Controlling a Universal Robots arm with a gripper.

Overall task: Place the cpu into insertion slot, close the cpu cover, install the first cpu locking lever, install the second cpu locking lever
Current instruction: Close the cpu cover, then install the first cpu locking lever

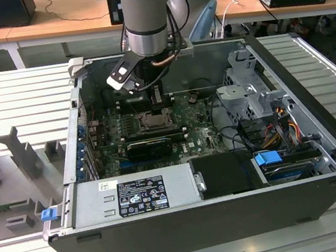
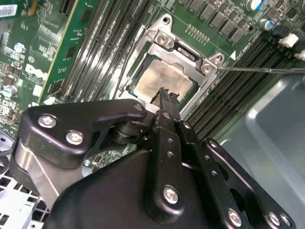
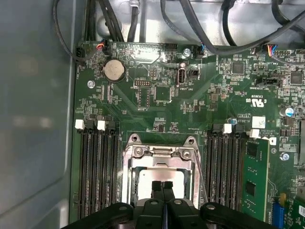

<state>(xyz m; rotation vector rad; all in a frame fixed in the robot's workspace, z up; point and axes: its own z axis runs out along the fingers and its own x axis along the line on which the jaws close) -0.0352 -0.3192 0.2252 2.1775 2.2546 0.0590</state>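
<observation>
The cpu [image 3: 159, 175] [image 2: 164, 78], with its dull silver top, sits in the insertion slot [image 1: 153, 120] on the green board. The cpu cover [image 3: 159, 152] [image 2: 183, 50] lies flat around it, and the chip shows through its window. A thin metal locking lever [image 2: 262, 70] [image 3: 201, 171] sticks out from one corner of the socket. My gripper [image 3: 162, 187] [image 2: 165, 93] [image 1: 155, 97] hangs just above the cpu. Its black fingertips [image 3: 156, 187] are pressed together, with nothing between them.
Black memory slots [image 3: 97, 167] flank the socket on both sides, and one green module [image 3: 252, 176] stands nearby. Cables [image 3: 190, 24] hang over the board's right edge. The grey case wall [image 3: 33, 119], the power supply [image 1: 134, 193] and the drive cage [image 1: 248, 96] hem the board in.
</observation>
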